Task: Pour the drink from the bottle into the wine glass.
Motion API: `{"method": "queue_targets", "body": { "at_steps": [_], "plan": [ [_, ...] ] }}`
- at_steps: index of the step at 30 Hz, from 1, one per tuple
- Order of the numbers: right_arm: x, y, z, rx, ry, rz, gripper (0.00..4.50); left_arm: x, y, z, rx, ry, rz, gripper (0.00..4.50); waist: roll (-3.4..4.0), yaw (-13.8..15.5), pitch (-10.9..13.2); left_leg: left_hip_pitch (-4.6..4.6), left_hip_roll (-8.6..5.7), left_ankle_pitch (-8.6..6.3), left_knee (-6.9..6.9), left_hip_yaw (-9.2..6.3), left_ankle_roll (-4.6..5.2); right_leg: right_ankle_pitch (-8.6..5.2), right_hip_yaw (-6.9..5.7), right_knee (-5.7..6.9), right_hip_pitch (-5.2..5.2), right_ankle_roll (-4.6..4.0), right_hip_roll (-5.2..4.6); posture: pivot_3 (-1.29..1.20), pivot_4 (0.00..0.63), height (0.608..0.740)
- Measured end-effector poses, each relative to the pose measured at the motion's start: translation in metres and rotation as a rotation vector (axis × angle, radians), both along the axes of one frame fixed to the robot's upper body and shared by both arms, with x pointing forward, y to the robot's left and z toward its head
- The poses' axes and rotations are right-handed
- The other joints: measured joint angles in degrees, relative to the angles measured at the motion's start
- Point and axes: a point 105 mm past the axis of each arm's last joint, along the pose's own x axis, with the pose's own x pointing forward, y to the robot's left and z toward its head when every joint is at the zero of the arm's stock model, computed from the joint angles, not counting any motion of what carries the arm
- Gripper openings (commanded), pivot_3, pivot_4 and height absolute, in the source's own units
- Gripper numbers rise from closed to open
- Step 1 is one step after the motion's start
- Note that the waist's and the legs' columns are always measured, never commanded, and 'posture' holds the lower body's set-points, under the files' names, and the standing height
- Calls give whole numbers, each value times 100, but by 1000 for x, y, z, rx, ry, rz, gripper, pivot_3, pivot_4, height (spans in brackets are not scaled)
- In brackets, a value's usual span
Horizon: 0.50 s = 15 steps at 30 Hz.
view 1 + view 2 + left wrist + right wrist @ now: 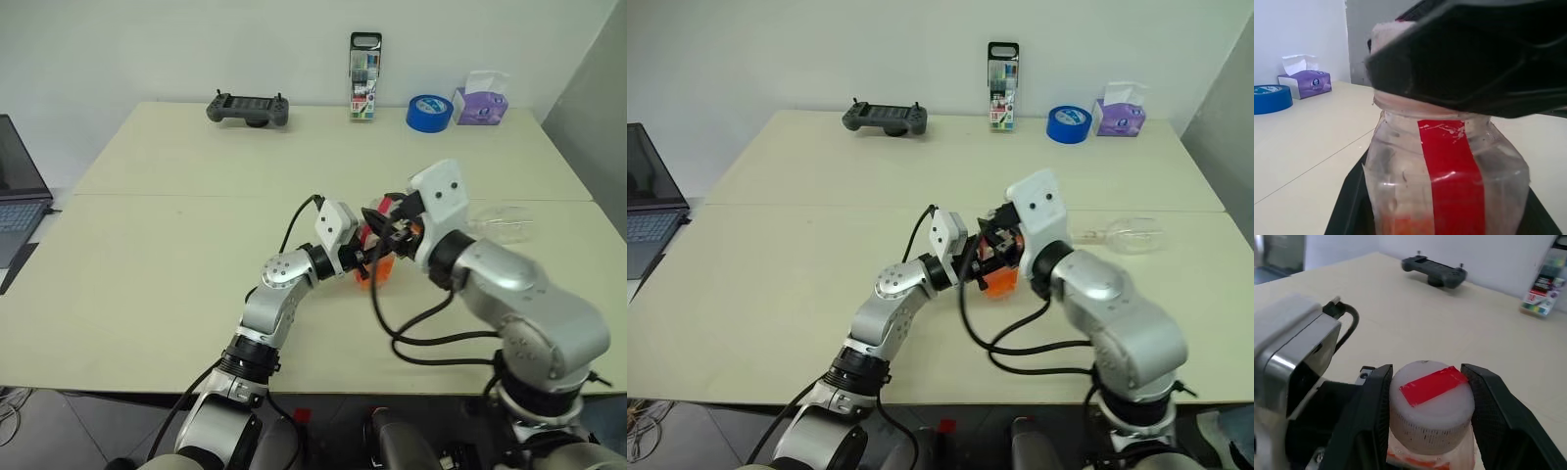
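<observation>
Left gripper (972, 262) pinched the bottle (999, 278); right gripper (1425, 401) clasped its cap (1431, 405) — uncapping, pouring remained; glass (1129, 235) lay right of bottle.

A small clear plastic bottle (1444, 181) is marked by a red strip, repeated on its whitish cap (1431, 404); bright orange liquid (999, 284) is seen low inside. Both black-fingered claws, left (364, 257) and right (1431, 401), are set against a pale cream tabletop (176, 245).

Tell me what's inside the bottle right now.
The bottle holds orange drink low down, clear wall above. The black claws cover part of it, so the exact level can't be seen.
</observation>
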Motion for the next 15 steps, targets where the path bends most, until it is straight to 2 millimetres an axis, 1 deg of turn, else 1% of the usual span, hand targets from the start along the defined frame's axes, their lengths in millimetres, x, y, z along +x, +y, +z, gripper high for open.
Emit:
{"method": "queue_targets", "body": {
  "at_steps": [1, 2, 3, 5, 11, 15],
  "plan": [
    [-3, -7, 0, -28, 23, 91, 1873, -5, -4, -1, 7, -7, -29, 1655, 2, 1, 1, -1, -1, 0, -1, 4, 1, 0, 1, -1, 1, 0, 0, 0, 150, 740],
    [-5, -9, 1, -44, 37, 144, 1873, -8, -7, -1, 8, -15, -46, 1654, 2, 5, 2, -1, -2, -1, -2, 5, 2, 0, 2, -3, 2, 0, -1, 0, 150, 740],
    [-2, -9, 6, -51, 47, 225, 1873, -10, -7, 1, -4, -23, -50, 1654, 1, -10, 2, 4, 1, -2, 0, 11, 4, 0, 6, -1, 2, -1, 1, 0, 150, 740],
    [8, -7, 13, -52, 42, 310, 1873, -8, -5, 6, -24, -31, -31, 1653, 2, -65, 2, 20, 11, -3, -3, 17, 7, 0, 23, 6, 2, -1, 15, 0, 150, 740],
    [13, -6, 10, -110, 16, 396, 1873, -6, -2, 5, -23, -27, -6, 1650, 2, -2, 2, 9, 21, -1, -3, 2, 8, 1, 6, 10, 2, -1, 30, 0, 150, 740],
    [11, -3, 9, -110, 14, 419, 3298, -7, -4, 4, -20, -21, -11, 1643, 2, 3, 2, 7, 11, -1, -1, -2, 7, 1, 10, 4, 2, -1, 6, 0, 150, 740]
  ]
}}
